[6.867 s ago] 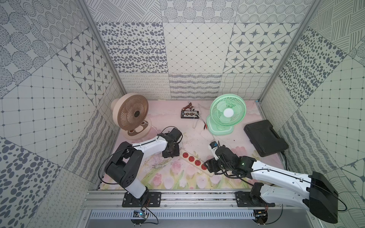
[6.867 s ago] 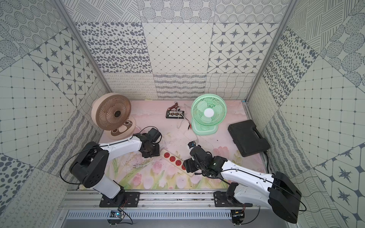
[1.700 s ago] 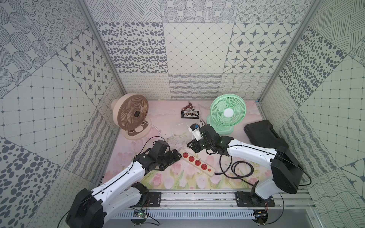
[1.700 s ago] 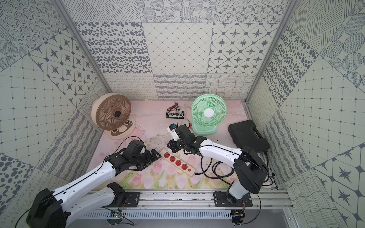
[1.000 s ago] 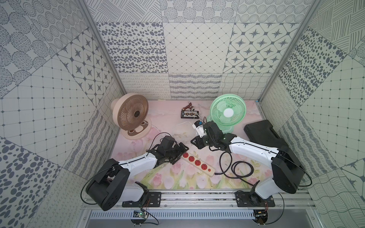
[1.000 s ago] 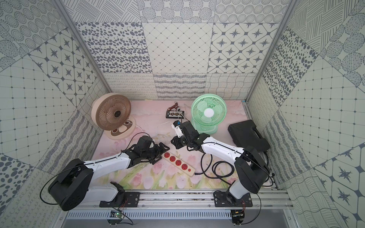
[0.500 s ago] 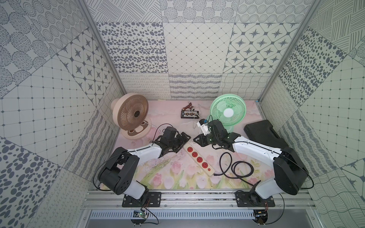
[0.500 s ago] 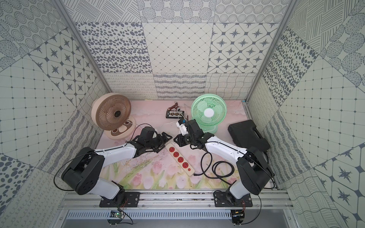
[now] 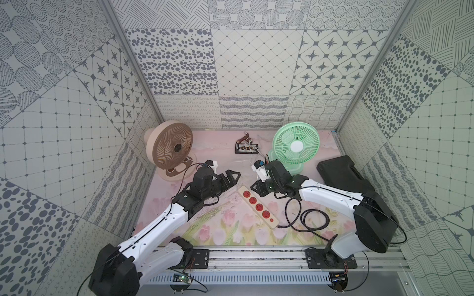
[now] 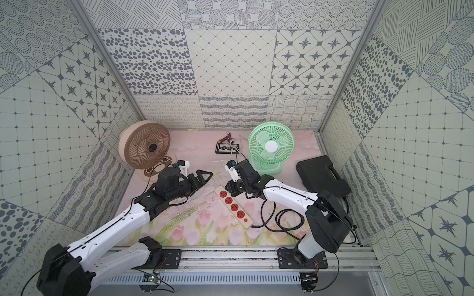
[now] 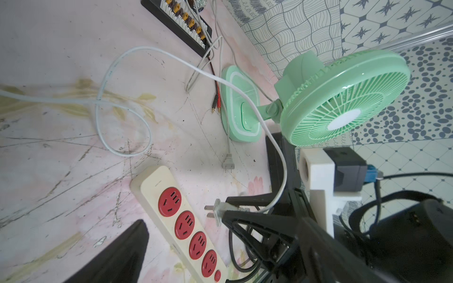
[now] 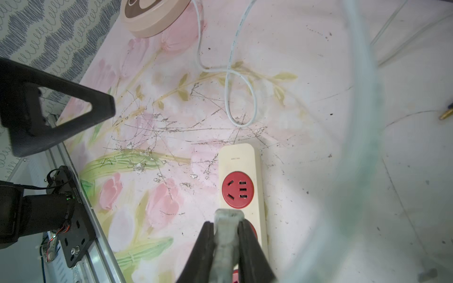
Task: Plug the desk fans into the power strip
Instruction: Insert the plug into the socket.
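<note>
Floral bench point(image 9: 218, 159): plug point(image 11: 217, 212) is clamped in the right gripper point(image 12: 226, 227), power strip point(image 12: 241, 159) just beneath, left gripper point(image 9: 230, 179) spread empty; prong-to-socket alignment is judged needed next.

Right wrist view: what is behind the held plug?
Behind the plug in the right gripper lies the power strip. Its end socket shows whole; the next socket is mostly covered.

Both top views look steeply down from high above the rail point(image 9: 256, 258), with the strip point(image 9: 257, 207) near mid-frame. The left wrist view sees the strip from close and low, facing the green fan point(image 11: 343, 98). The right wrist view looks down on the strip's end far from the rail, very near. All four views share the strip.
</note>
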You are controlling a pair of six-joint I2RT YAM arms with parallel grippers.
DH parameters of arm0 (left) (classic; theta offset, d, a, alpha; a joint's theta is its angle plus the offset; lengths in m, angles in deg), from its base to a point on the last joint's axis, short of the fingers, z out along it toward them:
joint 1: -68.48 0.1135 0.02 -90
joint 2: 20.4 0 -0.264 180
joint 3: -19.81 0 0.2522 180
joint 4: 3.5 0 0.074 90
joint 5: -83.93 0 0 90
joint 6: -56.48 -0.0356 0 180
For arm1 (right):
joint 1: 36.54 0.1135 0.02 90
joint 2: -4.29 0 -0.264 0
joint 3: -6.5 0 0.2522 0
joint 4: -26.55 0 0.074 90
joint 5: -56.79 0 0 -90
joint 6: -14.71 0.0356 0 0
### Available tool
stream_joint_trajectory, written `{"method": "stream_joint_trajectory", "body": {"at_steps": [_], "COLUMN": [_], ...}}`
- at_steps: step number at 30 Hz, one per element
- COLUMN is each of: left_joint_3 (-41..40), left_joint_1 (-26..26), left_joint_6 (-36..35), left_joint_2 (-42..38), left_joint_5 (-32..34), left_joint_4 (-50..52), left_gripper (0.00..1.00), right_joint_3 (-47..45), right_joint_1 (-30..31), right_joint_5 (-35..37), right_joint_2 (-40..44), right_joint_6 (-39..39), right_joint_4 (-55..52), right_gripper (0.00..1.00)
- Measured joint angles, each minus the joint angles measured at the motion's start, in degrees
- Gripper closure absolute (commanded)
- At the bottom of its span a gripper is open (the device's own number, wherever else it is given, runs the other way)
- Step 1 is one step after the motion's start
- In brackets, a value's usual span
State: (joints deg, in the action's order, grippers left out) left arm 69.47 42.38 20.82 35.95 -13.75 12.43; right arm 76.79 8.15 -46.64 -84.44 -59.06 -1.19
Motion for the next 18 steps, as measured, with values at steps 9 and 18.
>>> {"method": "stream_joint_trajectory", "body": {"at_steps": [9, 18], "left_joint_3": [-9.1, -9.3], "left_joint_1": [0.1, 0.1], "left_joint_6": [-6.4, -9.5], "left_joint_2": [-6.3, -6.2], "left_joint_5": [6.5, 9.4], "left_joint_4": [0.7, 0.8], "left_gripper": [0.01, 0.01], "right_joint_3": [2.6, 4.7], "right_joint_1": [1.6, 1.7], "right_joint_5": [2.4, 3.8], "right_joint_2": [-5.6, -8.9], "right_joint_6": [-2.4, -3.7], "right_joint_4": [-0.6, -0.9], "right_gripper": [1.00, 1.00]}}
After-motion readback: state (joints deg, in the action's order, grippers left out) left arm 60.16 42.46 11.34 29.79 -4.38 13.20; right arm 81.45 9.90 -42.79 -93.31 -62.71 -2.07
